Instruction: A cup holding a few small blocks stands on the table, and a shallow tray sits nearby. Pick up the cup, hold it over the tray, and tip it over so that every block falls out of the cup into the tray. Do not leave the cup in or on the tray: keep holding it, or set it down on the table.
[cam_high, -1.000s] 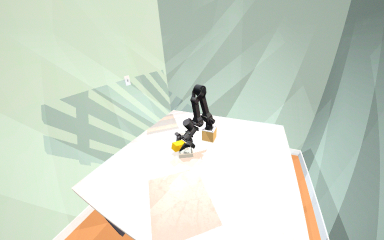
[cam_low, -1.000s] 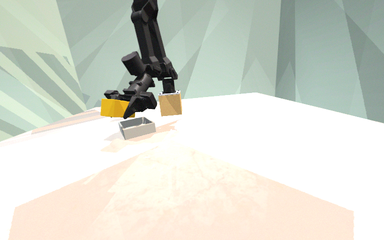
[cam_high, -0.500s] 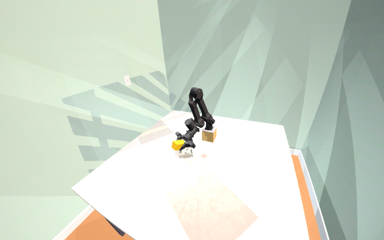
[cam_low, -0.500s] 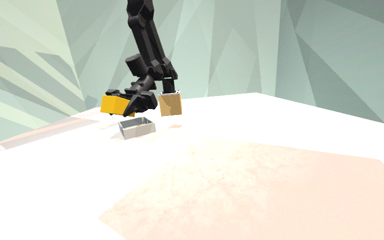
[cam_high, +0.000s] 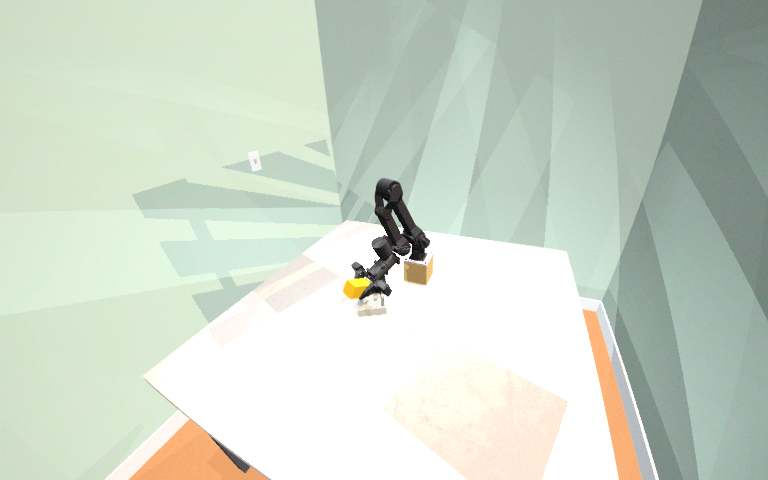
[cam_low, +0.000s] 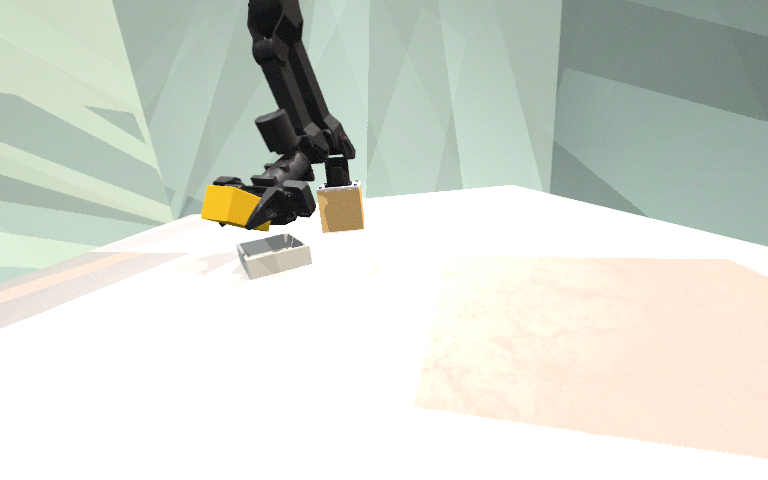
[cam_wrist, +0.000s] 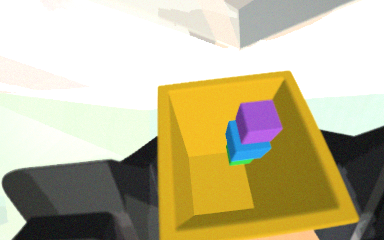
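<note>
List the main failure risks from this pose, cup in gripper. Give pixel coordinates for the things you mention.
1. Missed pour: the exterior view shows the yellow cup (cam_high: 355, 288) (cam_low: 229, 204) (cam_wrist: 172, 120) beyond the gray tray's (cam_high: 372, 311) (cam_low: 280, 263) (cam_wrist: 255, 25) far wall, so tipping here might drop blocks on the table.
2. Uneven spill: the purple (cam_wrist: 259, 120), blue (cam_wrist: 240, 145) and green (cam_wrist: 240, 162) blocks sit bunched to one side of the cup; they may tumble out together and bounce.
3. Collision: the gripper (cam_high: 367, 289) (cam_low: 237, 204) hangs low near the tray and could bump it while turning.
</note>
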